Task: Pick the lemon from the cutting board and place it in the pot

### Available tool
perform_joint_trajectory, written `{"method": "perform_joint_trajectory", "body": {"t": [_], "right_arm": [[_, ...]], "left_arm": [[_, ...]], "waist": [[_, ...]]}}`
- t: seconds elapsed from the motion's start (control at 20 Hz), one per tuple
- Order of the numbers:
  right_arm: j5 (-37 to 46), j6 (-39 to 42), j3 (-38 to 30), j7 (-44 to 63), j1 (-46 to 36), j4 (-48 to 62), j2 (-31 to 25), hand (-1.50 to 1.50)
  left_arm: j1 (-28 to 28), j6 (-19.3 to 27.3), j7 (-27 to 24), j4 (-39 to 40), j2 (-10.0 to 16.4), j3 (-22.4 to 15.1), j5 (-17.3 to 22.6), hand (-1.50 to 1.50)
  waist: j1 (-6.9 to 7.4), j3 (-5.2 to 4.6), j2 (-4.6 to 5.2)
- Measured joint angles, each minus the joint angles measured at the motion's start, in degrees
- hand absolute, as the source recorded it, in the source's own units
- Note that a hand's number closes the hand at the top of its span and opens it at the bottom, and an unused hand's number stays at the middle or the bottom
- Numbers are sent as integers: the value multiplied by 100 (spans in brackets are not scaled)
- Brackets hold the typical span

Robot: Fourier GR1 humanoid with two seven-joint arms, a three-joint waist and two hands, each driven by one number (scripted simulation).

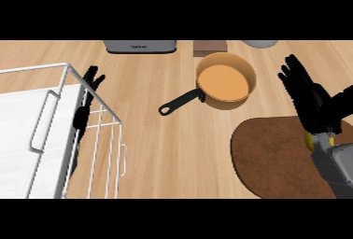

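An orange pot (224,80) with a black handle (180,102) stands on the wooden counter, right of the middle. Below and right of it lies the round brown cutting board (272,161). My right hand (312,100) hovers over the board's upper right edge, to the right of the pot, fingers straight and open. Only a thin yellow sliver of the lemon (307,139) shows, under the wrist; the rest is hidden by the hand and forearm. I cannot tell whether the hand touches it. My left hand (84,109) rests open at the left, fingers up, behind the wires of the dish rack.
A white wire dish rack (41,135) fills the left side. Along the back edge stand a grey appliance (141,45), a brown box (209,46) and a pale bowl (260,43). Bare wood lies between the rack and the board.
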Motion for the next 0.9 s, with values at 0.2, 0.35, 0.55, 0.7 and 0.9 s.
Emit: {"method": "perform_joint_trajectory", "body": {"t": [0.2,0.35,0.55,0.7,0.9], "right_arm": [[-131,514,-717,-687,218,324,-521,150],[166,855,-1137,-1218,390,677,-1293,150],[683,709,-1556,-2310,831,1531,-1650,-150],[645,1028,-1964,-3476,1052,2137,-1667,-150],[637,1685,-2313,-4478,1181,2651,-1933,-150]], "left_arm": [[212,97,181,-198,139,197,44,0],[282,162,324,-449,190,388,203,0],[364,121,578,-663,170,534,465,0],[472,148,818,-841,181,578,544,0],[569,170,1224,-1102,275,672,591,0]], "waist": [[-25,-96,177],[-28,-114,222],[-30,-103,273],[-32,-105,281],[-42,-127,283]]}}
